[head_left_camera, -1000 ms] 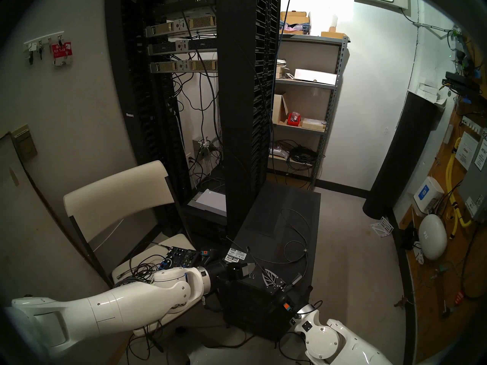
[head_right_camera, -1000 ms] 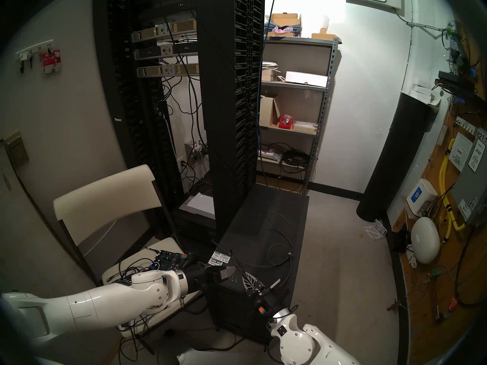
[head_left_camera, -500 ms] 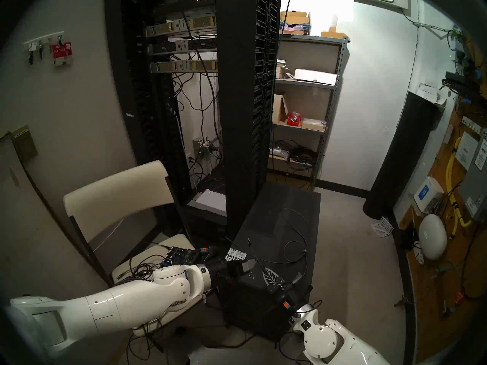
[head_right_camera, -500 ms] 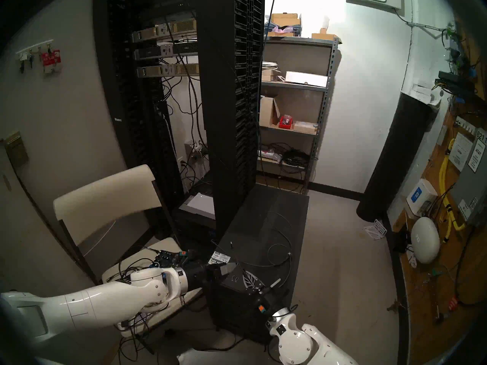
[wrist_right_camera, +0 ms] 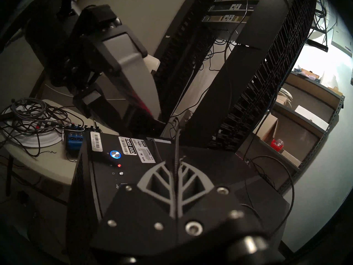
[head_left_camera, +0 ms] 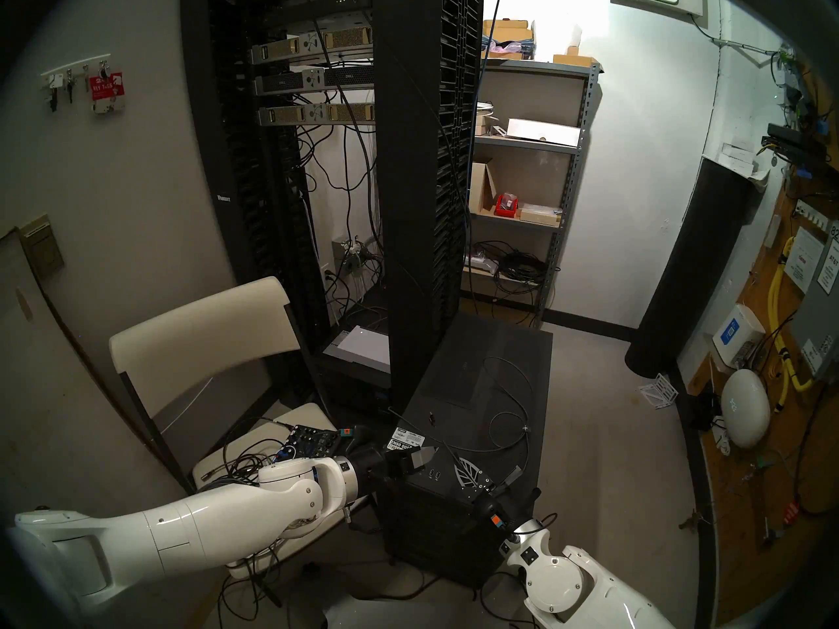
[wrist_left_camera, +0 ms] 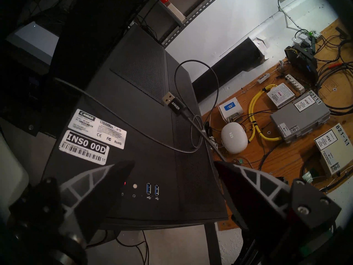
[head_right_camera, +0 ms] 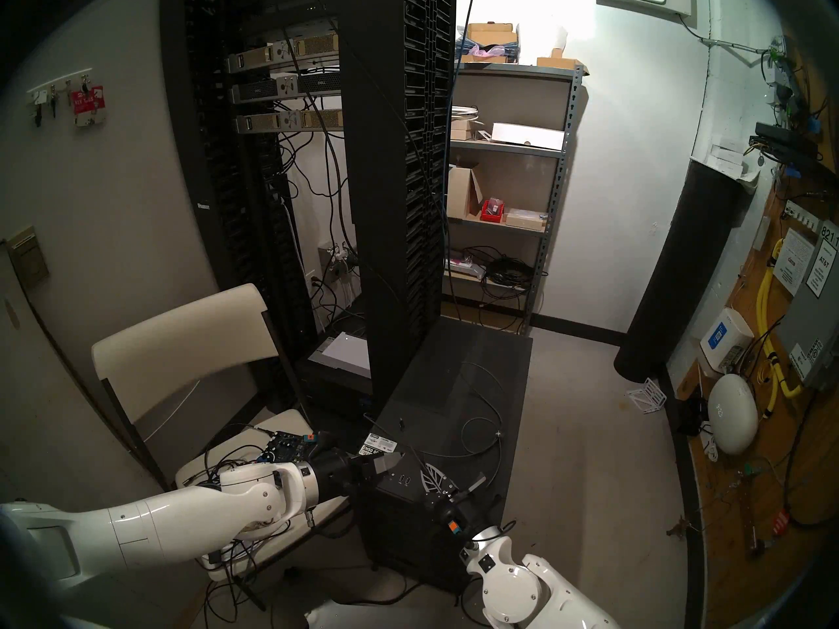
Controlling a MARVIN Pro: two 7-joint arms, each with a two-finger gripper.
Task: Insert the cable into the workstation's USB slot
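The left gripper (wrist_left_camera: 173, 174) reaches level over the workstation (wrist_left_camera: 133, 83) with fingers spread wide near the USB slot (wrist_left_camera: 156, 189), while the right gripper (wrist_right_camera: 176, 161), fingers pressed together, pinches the cable (wrist_left_camera: 193, 123), whose "ANKER" plug (wrist_left_camera: 172, 103) hangs above labels "AMAX" and "INS0 00D" (wrist_left_camera: 86, 146).

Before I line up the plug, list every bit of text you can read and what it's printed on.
"ANKER": cable plug housing.
"AMAX", "LiquidMax", "CE FC RoHS": white label on workstation.
"INS0 00D": barcode label; small print beneath unreadable.
"AT&T", "821-1.1": beige wall box.
"ciena": white wall box.
"DELL": rack server.
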